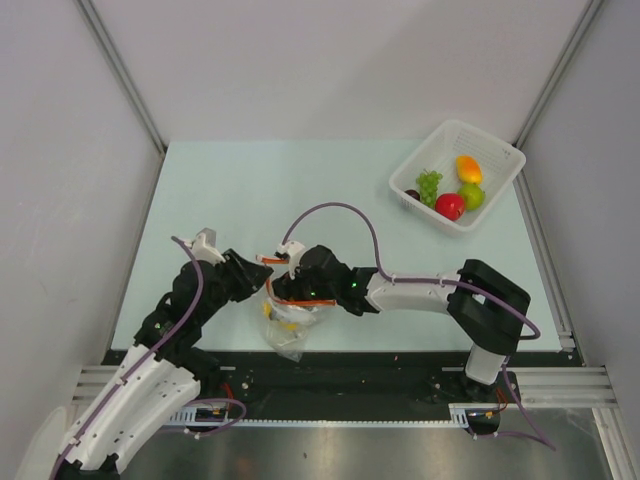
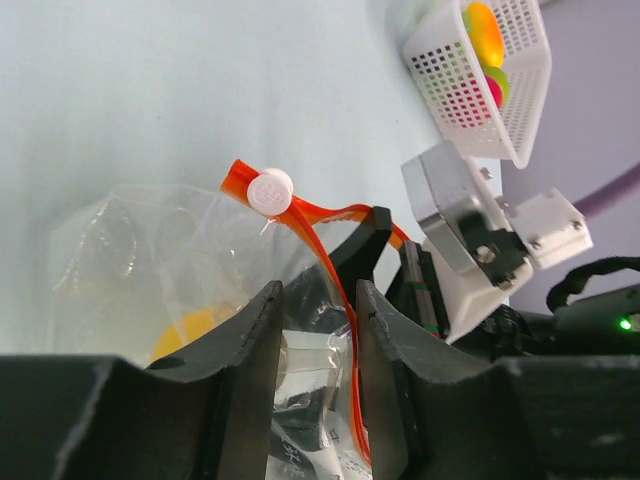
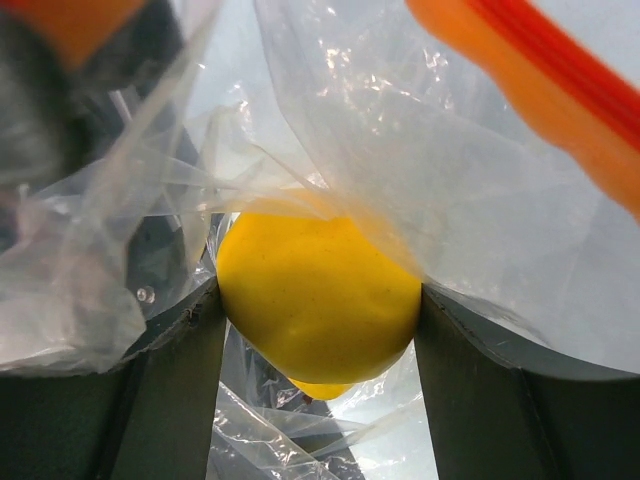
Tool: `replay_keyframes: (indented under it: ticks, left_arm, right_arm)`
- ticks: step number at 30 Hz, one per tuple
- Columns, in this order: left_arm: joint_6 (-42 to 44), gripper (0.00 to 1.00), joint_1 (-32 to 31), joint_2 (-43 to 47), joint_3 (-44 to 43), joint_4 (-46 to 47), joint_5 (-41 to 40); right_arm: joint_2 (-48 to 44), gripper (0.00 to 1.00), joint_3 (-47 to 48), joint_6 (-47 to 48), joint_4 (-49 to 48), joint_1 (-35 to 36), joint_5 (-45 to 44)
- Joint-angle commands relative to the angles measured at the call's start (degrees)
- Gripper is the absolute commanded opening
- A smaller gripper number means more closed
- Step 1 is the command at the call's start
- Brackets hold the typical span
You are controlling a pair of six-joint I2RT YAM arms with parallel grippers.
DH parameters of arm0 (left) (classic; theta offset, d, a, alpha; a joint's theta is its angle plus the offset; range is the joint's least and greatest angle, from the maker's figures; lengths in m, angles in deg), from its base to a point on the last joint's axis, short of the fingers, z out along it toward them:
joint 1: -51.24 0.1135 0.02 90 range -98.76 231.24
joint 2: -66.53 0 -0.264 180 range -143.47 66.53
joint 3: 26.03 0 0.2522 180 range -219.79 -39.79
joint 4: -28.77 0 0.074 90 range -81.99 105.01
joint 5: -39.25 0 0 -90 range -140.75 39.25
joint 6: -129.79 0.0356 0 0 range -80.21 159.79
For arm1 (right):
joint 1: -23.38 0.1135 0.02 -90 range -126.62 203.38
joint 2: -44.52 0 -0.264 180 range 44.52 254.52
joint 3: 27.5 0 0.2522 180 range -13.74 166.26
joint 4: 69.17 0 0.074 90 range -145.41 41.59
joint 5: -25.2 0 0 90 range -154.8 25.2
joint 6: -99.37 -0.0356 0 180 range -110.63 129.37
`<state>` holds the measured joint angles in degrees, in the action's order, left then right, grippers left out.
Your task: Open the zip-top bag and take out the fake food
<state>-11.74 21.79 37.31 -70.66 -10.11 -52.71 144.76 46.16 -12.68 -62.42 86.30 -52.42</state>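
Note:
The clear zip-top bag (image 1: pixel 285 328) lies at the near edge between my arms, its orange-red zip strip (image 2: pixel 322 228) and white slider (image 2: pixel 270 190) raised. My left gripper (image 2: pixel 318 300) stands open around the bag's rim, with the film and the strip in the gap between its jaws. My right gripper (image 3: pixel 318 310) reaches inside the bag (image 3: pixel 420 150) and is shut on the yellow pear (image 3: pixel 315 300), both fingers touching it. Through the plastic the pear (image 2: pixel 185 332) shows as a yellow patch. The rest of the fake food sits in the basket.
A white mesh basket (image 1: pixel 500 158) at the far right holds green grapes (image 1: pixel 428 185), a red apple (image 1: pixel 449 206), a green fruit (image 1: pixel 472 196) and an orange-yellow fruit (image 1: pixel 468 168). Grey walls enclose the table on three sides.

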Motion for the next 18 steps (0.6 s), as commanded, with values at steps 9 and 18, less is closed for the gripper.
replay_keyframes:
  ticks: [9,18]
  left_arm:
    - [2.6,0.08,0.2,1.4,-0.3,-0.2,-2.1]
    - [5.2,0.00,0.1,3.5,1.0,-1.8,0.1]
  right_arm:
    - [-4.2,0.18,1.4,1.2,0.2,0.5,-3.4]
    - [-5.6,0.18,1.4,1.0,1.4,-0.4,-10.8]
